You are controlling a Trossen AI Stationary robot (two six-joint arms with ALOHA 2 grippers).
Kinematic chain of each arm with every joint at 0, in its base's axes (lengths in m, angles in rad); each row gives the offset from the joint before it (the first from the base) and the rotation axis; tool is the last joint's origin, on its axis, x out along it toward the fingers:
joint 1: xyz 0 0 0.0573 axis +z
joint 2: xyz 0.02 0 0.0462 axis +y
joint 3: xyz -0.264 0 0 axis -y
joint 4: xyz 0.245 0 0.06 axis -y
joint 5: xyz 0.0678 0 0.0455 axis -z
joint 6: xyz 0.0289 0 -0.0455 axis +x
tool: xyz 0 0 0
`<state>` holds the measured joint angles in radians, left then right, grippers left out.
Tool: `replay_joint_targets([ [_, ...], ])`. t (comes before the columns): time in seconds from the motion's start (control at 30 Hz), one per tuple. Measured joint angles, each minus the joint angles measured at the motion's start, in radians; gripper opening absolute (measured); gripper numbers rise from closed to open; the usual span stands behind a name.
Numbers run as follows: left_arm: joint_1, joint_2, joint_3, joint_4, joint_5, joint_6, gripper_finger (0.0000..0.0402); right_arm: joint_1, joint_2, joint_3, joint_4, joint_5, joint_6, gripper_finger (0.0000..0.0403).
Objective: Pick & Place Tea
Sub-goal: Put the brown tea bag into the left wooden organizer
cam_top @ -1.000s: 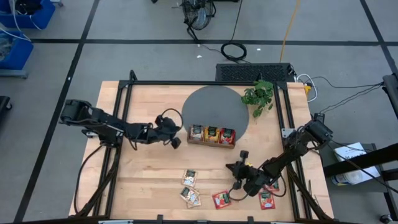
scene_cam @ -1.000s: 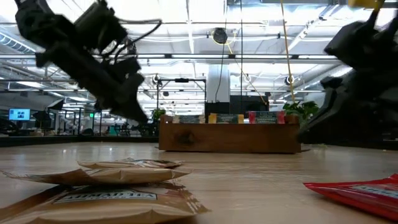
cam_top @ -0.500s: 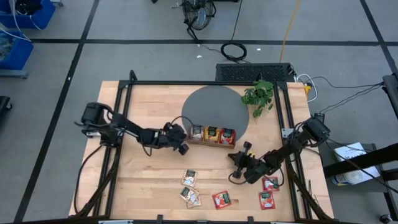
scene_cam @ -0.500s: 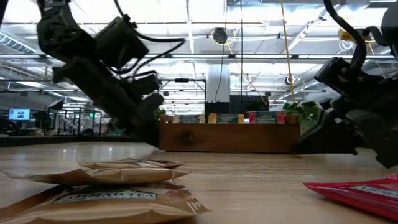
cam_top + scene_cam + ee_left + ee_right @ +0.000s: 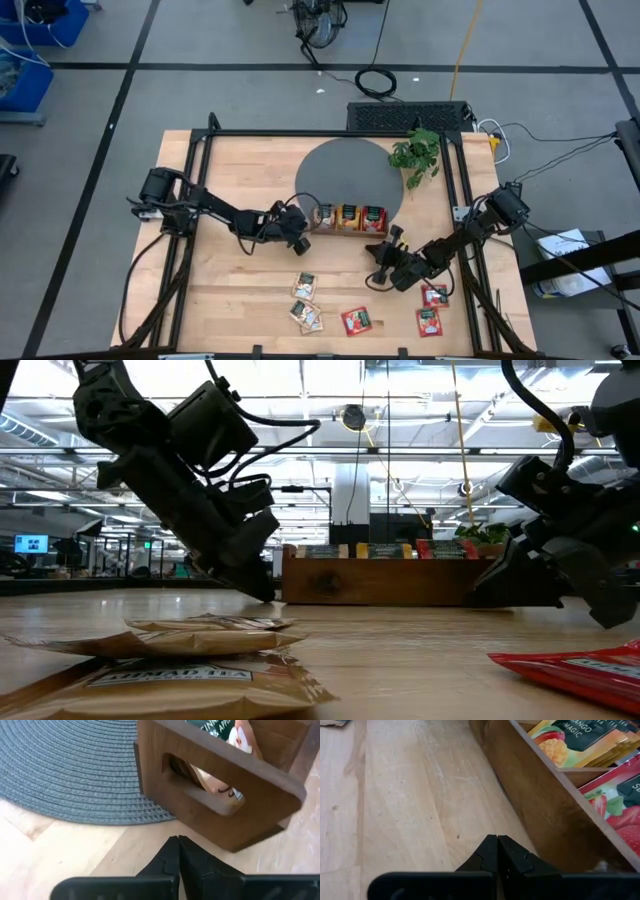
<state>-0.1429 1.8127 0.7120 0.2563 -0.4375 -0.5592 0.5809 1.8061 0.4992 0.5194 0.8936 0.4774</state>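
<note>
The wooden three-slot tray (image 5: 347, 219) stands at the near edge of the round grey mat (image 5: 345, 170). Beige-green, orange-yellow and red tea sachets stand upright in its slots. Loose beige sachets (image 5: 305, 300) and red sachets (image 5: 356, 320) lie flat on the table nearer me, and they show close up in the low view as beige (image 5: 190, 650) and red (image 5: 580, 665). My left gripper (image 5: 177, 839) is shut, low at the tray's left end wall (image 5: 210, 805). My right gripper (image 5: 497, 837) is shut, low beside the tray's near long wall (image 5: 545, 815), pointing along it. My left gripper has its shut fingertips (image 5: 265, 592) down at table height by the foot of the tray's left end wall (image 5: 290, 585), coming slanting from the table's left. A thin strip of table shows between them in the wrist view, so I cannot tell whether they touch.
A small green plant (image 5: 415, 152) lies at the table's far right. The black frame rails (image 5: 200, 200) run along both sides of the table. Bare wood lies between the tray and the loose sachets. Two more red sachets (image 5: 431, 308) lie near the right arm.
My left gripper has moved toward the table's right and down to the tray's left end. In the last half second the tray has slid a little toward the right. My right gripper has moved toward the far edge, away from the red sachets, to the tray's near wall.
</note>
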Motion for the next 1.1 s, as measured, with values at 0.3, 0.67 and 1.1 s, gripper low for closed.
replay_joint_targets([
  [0.3, -0.090, -0.138, -0.002, -0.184, -0.065, 0.015, 0.0010, 0.042, -0.020, -0.001, 0.121, -0.094, -0.152, 0.0000],
  [0.67, -0.445, -0.259, -0.002, -0.175, -0.033, -0.106, 0.0004, 0.097, -0.145, 0.018, 0.242, -0.341, -0.193, 0.0000],
  [1.1, -0.593, -0.053, -0.002, -0.005, 0.059, -0.158, 0.0004, 0.028, 0.062, 0.296, 0.241, -0.616, -0.291, 0.0000],
])
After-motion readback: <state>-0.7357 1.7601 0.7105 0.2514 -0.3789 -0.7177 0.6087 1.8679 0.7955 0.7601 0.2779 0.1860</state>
